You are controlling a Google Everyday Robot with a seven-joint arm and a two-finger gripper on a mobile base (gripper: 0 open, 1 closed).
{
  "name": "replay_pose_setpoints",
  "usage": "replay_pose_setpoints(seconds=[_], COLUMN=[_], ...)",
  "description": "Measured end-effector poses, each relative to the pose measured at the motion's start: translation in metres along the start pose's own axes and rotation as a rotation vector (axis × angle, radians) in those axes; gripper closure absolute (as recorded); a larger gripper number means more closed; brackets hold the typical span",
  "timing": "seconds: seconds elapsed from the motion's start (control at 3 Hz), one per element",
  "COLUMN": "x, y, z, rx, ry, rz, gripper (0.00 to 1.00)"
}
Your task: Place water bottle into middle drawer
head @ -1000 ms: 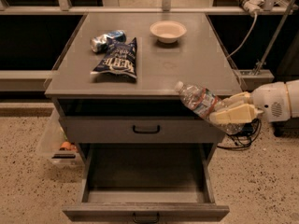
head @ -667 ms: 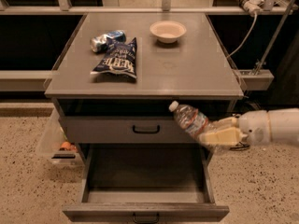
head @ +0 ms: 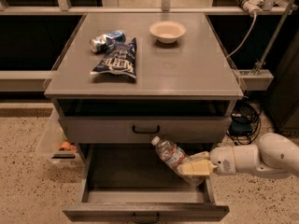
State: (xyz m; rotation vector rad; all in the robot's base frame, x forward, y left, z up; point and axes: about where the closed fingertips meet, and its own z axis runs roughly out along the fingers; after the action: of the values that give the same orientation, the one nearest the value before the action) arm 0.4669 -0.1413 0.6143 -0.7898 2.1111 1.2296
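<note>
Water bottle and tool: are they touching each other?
Touching. The camera view shows the tool clamped on the water bottle, holding it tilted above the open middle drawer.

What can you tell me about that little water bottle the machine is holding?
The water bottle is small, made of clear crinkled plastic, with a white cap and a red, blue and white label band. It is tilted, with the cap up to the left and the base down to the right. The pincer, reaching in from the right, is shut on its lower half. The bottle hangs over the right part of the open middle drawer, just below the closed drawer front. Nothing else visibly touches it.
</note>
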Motion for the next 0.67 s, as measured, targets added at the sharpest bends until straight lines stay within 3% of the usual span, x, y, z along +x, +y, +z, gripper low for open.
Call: replay_pose_setpoints(seconds=[0.33, 0.67], x=[0.001, 0.027], y=[0.000, -0.020], z=[0.001, 0.022], rx=[-0.003, -0.042], ry=[0.000, -0.008], rz=[0.002, 0.087], gripper=[1.00, 1.00])
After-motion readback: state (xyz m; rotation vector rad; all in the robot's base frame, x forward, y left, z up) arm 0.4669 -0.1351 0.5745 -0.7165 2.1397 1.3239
